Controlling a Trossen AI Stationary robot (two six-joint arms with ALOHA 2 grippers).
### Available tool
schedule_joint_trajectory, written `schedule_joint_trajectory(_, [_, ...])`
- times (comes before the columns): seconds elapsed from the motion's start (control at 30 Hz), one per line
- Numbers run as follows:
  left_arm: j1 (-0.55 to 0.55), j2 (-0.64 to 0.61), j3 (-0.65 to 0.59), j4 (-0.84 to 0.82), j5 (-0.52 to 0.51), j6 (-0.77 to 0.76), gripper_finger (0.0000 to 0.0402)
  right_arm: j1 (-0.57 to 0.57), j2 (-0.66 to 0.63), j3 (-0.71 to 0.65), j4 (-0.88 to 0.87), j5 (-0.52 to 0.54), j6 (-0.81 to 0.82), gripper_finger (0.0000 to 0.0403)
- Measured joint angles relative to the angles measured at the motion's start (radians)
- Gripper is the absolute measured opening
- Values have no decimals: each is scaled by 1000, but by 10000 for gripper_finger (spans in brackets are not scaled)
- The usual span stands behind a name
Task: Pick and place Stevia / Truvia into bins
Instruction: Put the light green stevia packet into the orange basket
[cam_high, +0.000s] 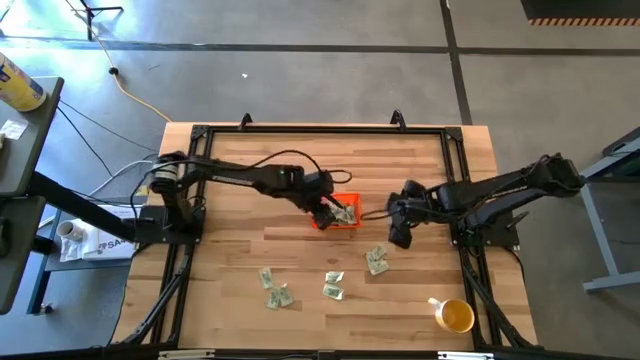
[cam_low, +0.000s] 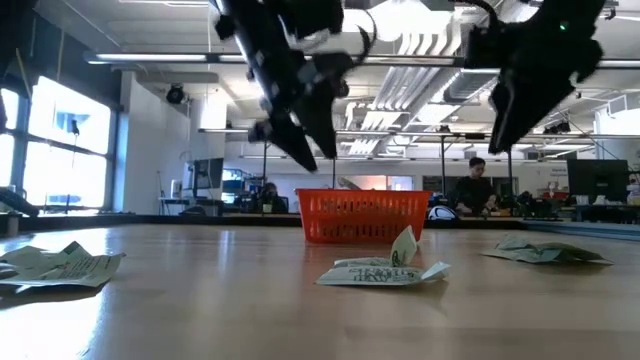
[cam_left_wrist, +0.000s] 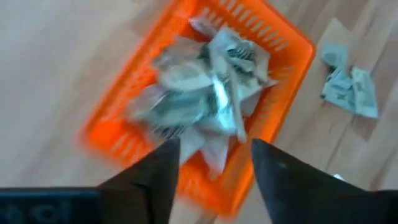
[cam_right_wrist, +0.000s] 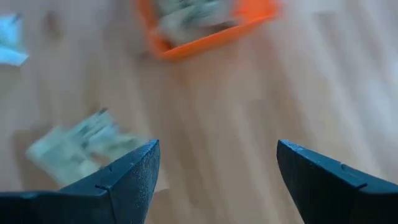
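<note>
Packets (cam_left_wrist: 205, 87) heap in bin (cam_left_wrist: 283, 46); left gripper (cam_left_wrist: 214, 165) (open, empty) could snag one; right gripper (cam_right_wrist: 214, 180) is open, empty.

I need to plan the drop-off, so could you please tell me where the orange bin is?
In the high view the orange bin sits mid-table, under the left tool, with the right tool just to its right.

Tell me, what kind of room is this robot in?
Probably a big robotics lab or open workshop. Behind the wooden table the low view shows people at desks with computer monitors, and pipes and ducts run across the bare ceiling. The floor is plain concrete.
</note>
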Motion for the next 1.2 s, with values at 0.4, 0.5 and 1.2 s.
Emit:
schedule_joint_trajectory(0.4, [-219,-309,-42,-583,-358,-352,246,51,65,-219,457,-218,-401,312])
schedule_joint_trajectory(0.5, [-279,-362,-95,-593,-358,-474,231,56,124,-219,470,-227,-508,312])
schedule_joint_trajectory(1.2, [-415,-401,-167,-618,-358,-737,197,-14,321,-210,531,-313,-331,147])
